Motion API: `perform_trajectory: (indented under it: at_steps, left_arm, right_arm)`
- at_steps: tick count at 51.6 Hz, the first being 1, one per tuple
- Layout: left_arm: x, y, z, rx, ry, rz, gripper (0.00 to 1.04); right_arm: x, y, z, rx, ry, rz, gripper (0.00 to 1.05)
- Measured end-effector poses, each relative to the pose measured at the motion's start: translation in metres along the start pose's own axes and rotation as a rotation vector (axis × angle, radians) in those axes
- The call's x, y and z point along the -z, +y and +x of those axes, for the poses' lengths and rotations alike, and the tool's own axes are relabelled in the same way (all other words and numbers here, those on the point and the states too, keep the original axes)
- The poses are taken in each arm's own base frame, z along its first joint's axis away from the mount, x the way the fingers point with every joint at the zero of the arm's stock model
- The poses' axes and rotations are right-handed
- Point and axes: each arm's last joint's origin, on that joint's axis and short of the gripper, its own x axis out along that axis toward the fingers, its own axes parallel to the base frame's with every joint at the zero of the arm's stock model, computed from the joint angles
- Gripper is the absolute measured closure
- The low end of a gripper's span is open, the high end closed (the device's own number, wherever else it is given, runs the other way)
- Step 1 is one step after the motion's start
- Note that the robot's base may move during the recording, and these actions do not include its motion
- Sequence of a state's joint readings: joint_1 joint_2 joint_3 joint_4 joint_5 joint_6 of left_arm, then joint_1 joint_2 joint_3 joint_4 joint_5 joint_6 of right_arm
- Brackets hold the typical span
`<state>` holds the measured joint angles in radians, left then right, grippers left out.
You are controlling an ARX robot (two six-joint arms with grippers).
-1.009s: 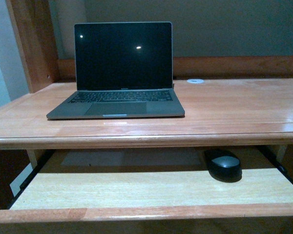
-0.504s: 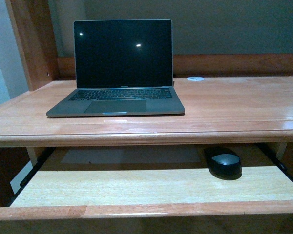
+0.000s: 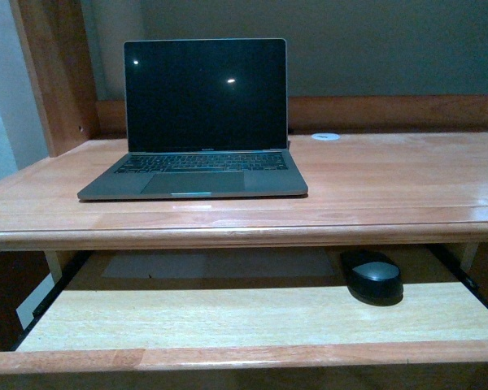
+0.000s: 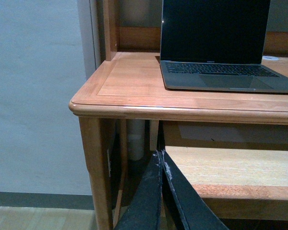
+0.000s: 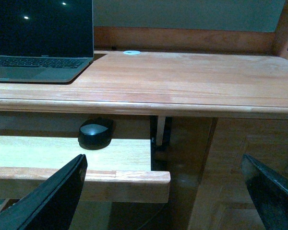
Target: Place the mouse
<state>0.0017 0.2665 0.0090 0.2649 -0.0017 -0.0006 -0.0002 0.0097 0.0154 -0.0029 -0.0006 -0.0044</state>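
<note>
Where the pull-out shelf (image 3: pixel 228 317) slides out beneath the tabletop (image 3: pixel 390 179), the mouse (image 3: pixel 374 276) sits on the pale wood towards the shelf's right end, at about five o'clock from the open laptop (image 3: pixel 199 122) above it. It is a small black oval with a greyish patch on its top centre, lying flat and touching nothing but the shelf. In the right wrist view the mouse (image 5: pixel 95 134) lies just under the tabletop's front lip, free of any grip.

The left fingers (image 4: pixel 151 191) are pressed together, tips meeting in a thin seam, holding nothing, down by the tabletop's front left corner. The right fingers (image 5: pixel 53 196) are spread wide apart and empty, one to either side of the shelf's right end, well short of the mouse.

The far side of the mouse fades into the shadow under the tabletop. Both pairs of fingers are cut off by the picture edge, so only their tips show. The laptop screen is dark apart from two glints, and a small white disc (image 3: pixel 326 136) at its three o'clock is too small to make out
</note>
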Motion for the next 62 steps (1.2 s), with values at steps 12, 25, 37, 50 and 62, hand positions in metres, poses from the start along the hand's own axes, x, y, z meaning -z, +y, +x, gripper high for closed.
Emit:
perform_trajectory:
  at_steps: [12,25,37,50,62]
  left_arm:
    - [0.0,0.0,-0.004,0.0,-0.002,0.0,1.03]
    - [0.006,0.0,-0.014,0.002,0.048,0.0,1.03]
    - [0.003,0.0,-0.017,0.001,0.008,0.0,1.03]
    - [0.003,0.0,-0.017,0.0,0.004,-0.001,0.78]
    - [0.003,0.0,-0.017,0.0,0.005,-0.001,0.39]
  right_arm:
    - [0.0,0.0,0.0,0.0,0.0,0.0,0.07]
    - [0.0,0.0,0.0,0.0,0.0,0.0,0.07]
    - [0.0,0.0,0.0,0.0,0.0,0.0,0.07]
    - [0.0,0.0,0.0,0.0,-0.002,0.0,0.07]
    - [-0.013,0.015,0.032,-0.065,0.04,0.035,0.07]
